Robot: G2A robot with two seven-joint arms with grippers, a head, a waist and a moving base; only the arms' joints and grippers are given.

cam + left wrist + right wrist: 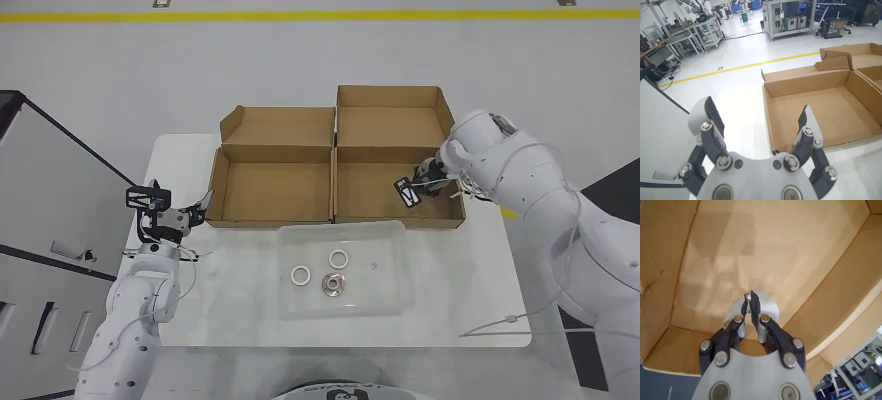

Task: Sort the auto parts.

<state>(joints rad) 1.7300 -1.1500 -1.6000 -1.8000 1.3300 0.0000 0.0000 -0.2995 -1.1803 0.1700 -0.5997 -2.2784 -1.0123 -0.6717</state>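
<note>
From overhead, looks straight down on the whole tabletop (230,290), left box (275,190), right box (370,190) and clear tray (385,285). From the left wrist, faces low and nearly level across the tabletop's corner into the left box, room (734,28) beyond. From the right wrist, peers steeply down at close range into the right box, shared with the overhead look.

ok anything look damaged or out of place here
Only minor box wear. The right cardboard box has a torn, creased wall edge and small scuffs on its floor; the left cardboard box is torn at one front corner. Nothing looks spilled or askew.
</note>
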